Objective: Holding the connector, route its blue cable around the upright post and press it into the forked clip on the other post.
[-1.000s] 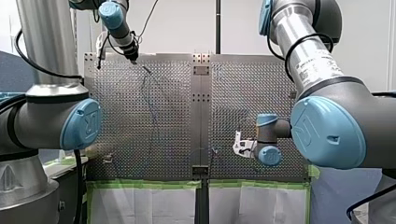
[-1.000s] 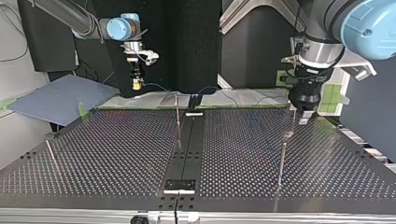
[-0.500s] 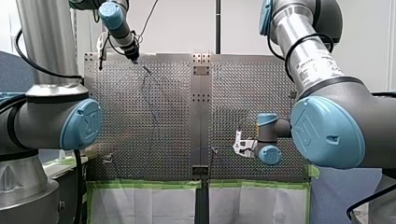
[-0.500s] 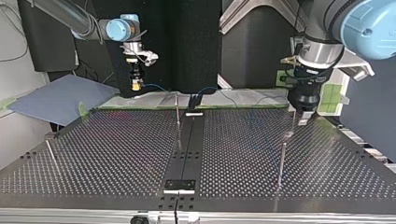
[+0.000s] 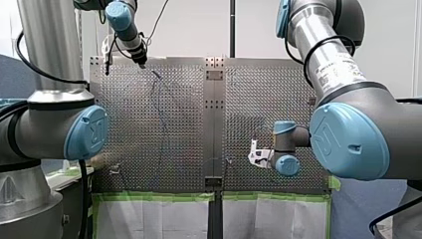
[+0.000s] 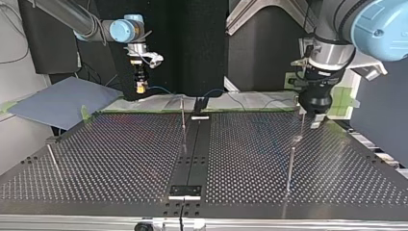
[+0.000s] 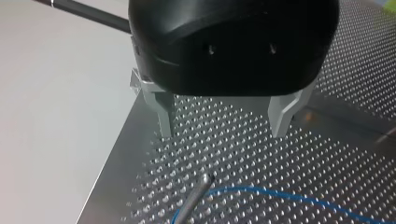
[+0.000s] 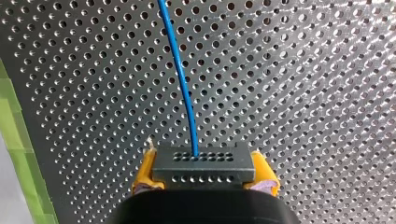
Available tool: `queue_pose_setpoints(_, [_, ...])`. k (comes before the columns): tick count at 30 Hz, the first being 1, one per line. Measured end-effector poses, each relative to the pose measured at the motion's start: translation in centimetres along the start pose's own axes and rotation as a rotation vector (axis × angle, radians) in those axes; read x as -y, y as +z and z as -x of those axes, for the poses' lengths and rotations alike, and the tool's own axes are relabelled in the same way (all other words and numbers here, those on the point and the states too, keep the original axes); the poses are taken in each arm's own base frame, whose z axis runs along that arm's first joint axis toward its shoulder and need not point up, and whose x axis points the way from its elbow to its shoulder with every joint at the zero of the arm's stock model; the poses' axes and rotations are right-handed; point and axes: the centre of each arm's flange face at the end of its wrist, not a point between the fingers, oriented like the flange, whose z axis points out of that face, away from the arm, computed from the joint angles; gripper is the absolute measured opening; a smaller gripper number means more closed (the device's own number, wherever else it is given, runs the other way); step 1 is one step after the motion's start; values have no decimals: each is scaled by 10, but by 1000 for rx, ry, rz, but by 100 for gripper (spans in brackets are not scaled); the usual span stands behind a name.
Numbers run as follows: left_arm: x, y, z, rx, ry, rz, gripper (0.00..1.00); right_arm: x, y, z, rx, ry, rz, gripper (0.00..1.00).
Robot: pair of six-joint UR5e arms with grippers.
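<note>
Routing stage, I judge: my right hand [image 8: 204, 173] clamps the connector [image 8: 203, 161] over the counter [image 8: 303, 93], its cable [image 8: 180, 79] passing the post [image 7: 191, 200] ahead of my left hand [image 7: 224, 121], spread apart; next, sweep it round, taut.

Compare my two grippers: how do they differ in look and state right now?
The left gripper has bare metal fingers; the right gripper has yellow pads. The left gripper is open and empty; the right gripper is shut on the connector, with the cable leaving it. Both have black bodies and hang over the table.
</note>
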Motion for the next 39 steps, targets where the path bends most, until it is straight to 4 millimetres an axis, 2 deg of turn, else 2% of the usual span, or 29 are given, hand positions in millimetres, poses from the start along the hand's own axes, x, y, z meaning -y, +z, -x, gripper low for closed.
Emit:
queue_pose_setpoints(19, [-15, -2, 2, 25, -20, 146, 99, 0, 0, 0, 0, 0, 0, 0])
queue_pose_setpoints(39, [-15, -1, 2, 33, -19, 147, 99, 1, -1, 0, 4, -1, -2, 0])
